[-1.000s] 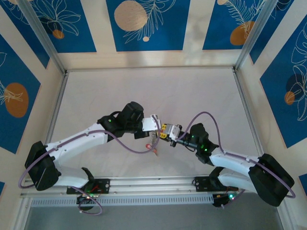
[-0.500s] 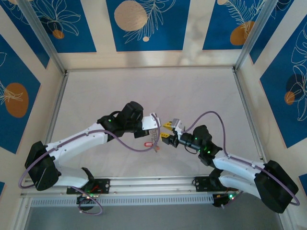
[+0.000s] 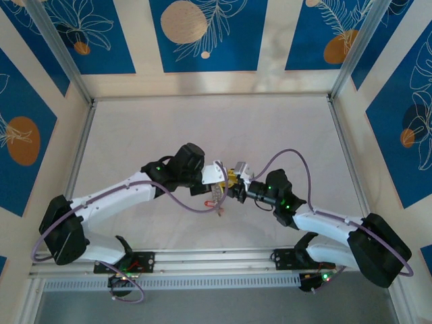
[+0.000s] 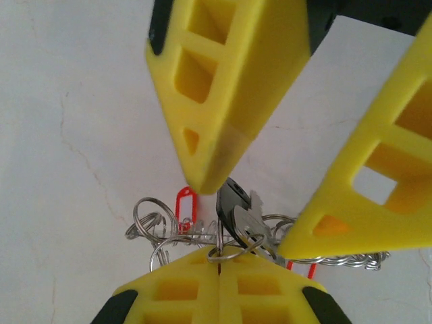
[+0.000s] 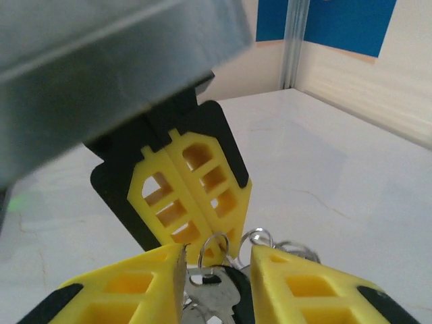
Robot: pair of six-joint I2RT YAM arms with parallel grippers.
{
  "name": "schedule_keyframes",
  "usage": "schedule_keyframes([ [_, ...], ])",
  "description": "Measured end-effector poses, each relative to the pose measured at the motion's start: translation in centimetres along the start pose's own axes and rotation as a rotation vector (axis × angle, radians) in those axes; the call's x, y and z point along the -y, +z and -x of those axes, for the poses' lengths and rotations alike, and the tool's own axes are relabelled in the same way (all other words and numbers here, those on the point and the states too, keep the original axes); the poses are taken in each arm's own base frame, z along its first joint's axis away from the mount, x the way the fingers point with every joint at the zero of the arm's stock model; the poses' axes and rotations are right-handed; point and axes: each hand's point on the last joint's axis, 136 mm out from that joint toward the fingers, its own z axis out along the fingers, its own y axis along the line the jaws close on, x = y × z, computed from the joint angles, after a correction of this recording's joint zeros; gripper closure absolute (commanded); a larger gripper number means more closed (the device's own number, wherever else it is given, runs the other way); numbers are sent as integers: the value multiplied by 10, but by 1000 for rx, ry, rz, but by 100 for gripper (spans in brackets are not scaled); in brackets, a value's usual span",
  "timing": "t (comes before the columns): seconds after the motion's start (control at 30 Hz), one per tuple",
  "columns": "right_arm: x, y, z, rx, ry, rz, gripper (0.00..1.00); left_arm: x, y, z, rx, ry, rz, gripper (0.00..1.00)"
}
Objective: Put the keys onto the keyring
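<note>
Above mid-table, arms (image 3: 128, 192) tip to tip: left jaws clamped on the keyring (image 4: 177, 237), right jaws apart astride a key (image 4: 235, 202).

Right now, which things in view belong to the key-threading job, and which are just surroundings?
Job: left end effector, shut on a small silver ring; right end effector, open around a silver key; ring bunch; red tag.
Surroundings: purple cables; white table; blue patterned walls.

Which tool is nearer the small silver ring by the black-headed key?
Left. The left tool is shut on the small ring; the right tool is open just beyond it, fingers straddling the black-headed key.
</note>
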Motion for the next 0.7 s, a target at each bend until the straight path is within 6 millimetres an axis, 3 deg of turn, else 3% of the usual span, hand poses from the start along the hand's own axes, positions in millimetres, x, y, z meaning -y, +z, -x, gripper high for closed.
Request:
schedule_keyframes([
  [0.3,-1,4,-6,-16,3,17,65,2,2,-2,-6,-3,-13,100],
  [0.7,-3,0,0,-6,10,19,65,2,4,-2,-9,-4,-15,100],
])
